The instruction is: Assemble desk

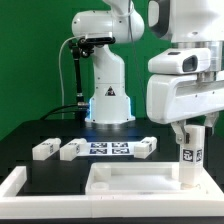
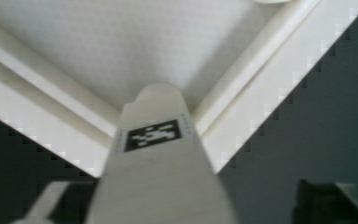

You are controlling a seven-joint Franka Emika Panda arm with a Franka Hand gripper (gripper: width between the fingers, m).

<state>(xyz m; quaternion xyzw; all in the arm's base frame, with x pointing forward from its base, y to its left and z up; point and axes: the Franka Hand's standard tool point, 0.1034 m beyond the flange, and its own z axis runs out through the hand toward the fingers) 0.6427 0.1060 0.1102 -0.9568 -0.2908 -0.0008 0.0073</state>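
The desk slab (image 1: 125,178), white with a raised rim, lies flat at the front of the black table. My gripper (image 1: 194,135) is open around a white leg (image 1: 191,165) that stands upright. The leg's lower end is at the slab's corner on the exterior view's right. In the wrist view the leg (image 2: 153,165) with its square marker runs down from my gripper (image 2: 176,208) to the slab's rimmed corner (image 2: 131,50). Three loose legs lie behind the slab: one (image 1: 45,150), one (image 1: 73,150) and one (image 1: 143,147).
The marker board (image 1: 108,150) lies flat between the loose legs. The arm's base (image 1: 108,100) stands behind it. The white frame (image 1: 20,185) borders the table at the front on the exterior view's left.
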